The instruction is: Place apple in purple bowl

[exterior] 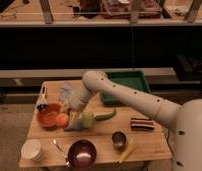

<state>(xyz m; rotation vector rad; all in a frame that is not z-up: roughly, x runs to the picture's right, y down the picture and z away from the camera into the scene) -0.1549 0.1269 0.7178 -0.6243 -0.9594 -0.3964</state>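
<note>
The apple (62, 119), small and orange, is in the air over the right rim of the orange-brown bowl (47, 116) on the left of the wooden table (154, 145). My gripper (69, 109) is just above and to the right of the apple, holding it, at the end of the white arm that reaches in from the right. The purple bowl (82, 153) stands near the table's front edge, below the apple and a little to its right. It looks empty, with a pale shiny inside.
A long green vegetable (102, 117) and a blue sponge (73, 125) lie beside the gripper. A metal cup (119, 140), a yellow object (127, 150), a dark bar (142, 124), a white bowl (31, 148), a spoon (59, 148), a bottle (42, 99) and a green tray (128, 81) are also there.
</note>
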